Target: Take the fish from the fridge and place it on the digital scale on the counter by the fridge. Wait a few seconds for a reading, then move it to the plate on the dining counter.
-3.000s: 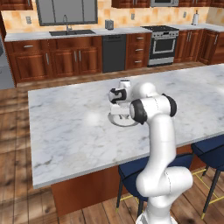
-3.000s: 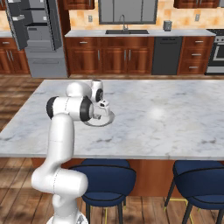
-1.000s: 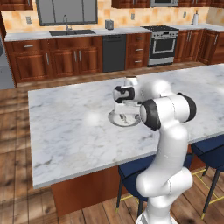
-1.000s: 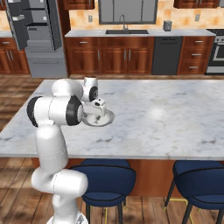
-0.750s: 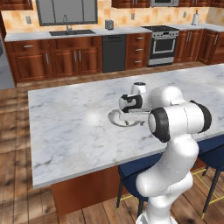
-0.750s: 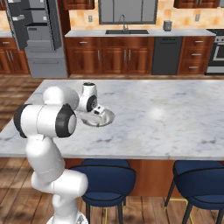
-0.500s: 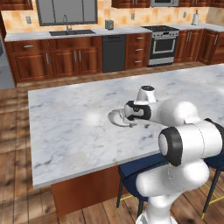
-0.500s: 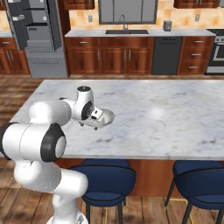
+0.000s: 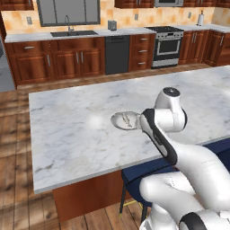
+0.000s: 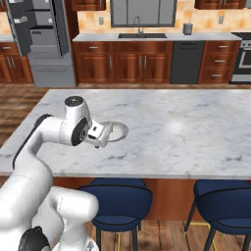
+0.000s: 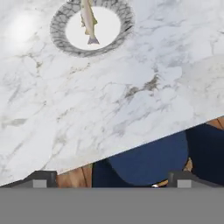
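Fingers (image 11: 40,178) of the gripper (image 11: 109,179) are spread wide apart and released, grasping nothing; their two dark tips rise at the bottom of the hand view, one at each side, with bare marble and a stool seat between them.

Left to right in the right base view: the fridge (image 10: 41,41) stands at the far left with its door open and dark shelves exposed; wood cabinets with a sink (image 10: 141,35) follow; a black dishwasher (image 10: 185,61) stands further right. In front, the dining counter (image 10: 196,132) spans the frame, with two dark-blue stools (image 10: 117,201) under its near edge.

The plate (image 11: 91,27) rests on the dining counter, near the arm's side of the top. The fish (image 11: 88,19) lies on the plate, tail toward the plate's near rim.

Obstructions and limits:
- In the left base view, the arm's white links cover the right part of the plate (image 9: 127,120).
- In the right base view, the hand hides the left part of the plate.
- The fish's head end is cut off by the top edge of the hand view.
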You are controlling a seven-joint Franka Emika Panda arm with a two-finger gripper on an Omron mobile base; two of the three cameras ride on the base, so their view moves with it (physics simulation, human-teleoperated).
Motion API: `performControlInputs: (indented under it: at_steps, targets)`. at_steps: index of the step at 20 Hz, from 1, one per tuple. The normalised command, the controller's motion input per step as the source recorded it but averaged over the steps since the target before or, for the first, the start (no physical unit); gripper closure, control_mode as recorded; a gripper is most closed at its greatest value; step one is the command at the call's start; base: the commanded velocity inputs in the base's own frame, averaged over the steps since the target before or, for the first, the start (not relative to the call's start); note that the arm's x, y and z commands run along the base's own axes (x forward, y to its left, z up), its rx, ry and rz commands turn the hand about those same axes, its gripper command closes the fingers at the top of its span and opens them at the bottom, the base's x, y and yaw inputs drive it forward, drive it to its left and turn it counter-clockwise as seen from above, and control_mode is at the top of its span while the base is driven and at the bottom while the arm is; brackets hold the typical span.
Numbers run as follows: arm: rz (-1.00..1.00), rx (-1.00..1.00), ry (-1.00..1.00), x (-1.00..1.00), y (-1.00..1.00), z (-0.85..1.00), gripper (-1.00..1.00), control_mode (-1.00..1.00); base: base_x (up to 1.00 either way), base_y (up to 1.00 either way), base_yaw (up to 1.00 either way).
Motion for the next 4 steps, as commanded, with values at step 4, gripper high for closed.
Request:
performControlInputs:
  at_steps: [4]
  targets:
    - [0.08, -0.01, 0.03, -1.0, 0.05, 0.96, -1.0, -1.0, 0.0, 0.0, 0.0]
